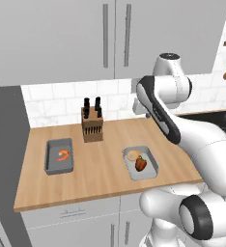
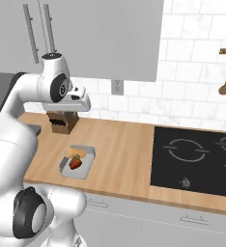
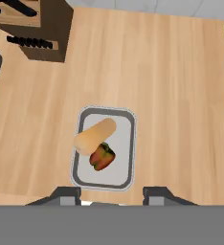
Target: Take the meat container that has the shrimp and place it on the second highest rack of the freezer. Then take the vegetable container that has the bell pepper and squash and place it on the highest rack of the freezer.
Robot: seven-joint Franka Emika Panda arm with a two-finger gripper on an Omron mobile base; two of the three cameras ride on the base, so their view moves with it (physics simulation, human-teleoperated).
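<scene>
The meat container (image 1: 52, 166) is a grey tray on the wooden counter's left part, with the orange curled shrimp (image 1: 63, 155) inside. To its right lies the vegetable container (image 1: 151, 169), which holds the dark-red bell pepper (image 1: 141, 164) and the tan squash (image 1: 132, 155). In the hand view my gripper (image 3: 112, 197) hangs well above the vegetable container (image 3: 117, 170), looking down on the squash (image 3: 95, 136) and the bell pepper (image 3: 102, 157). Its jaws stand apart with nothing between them. The freezer's racks are out of view.
A knife block (image 1: 92, 124) stands at the back of the counter between the two trays. A black cooktop (image 2: 197, 159) lies to the right, with wooden spoons (image 2: 225, 72) on the wall. A tall dark grey panel (image 1: 4, 159) borders the counter's left end. Wall cupboards hang overhead.
</scene>
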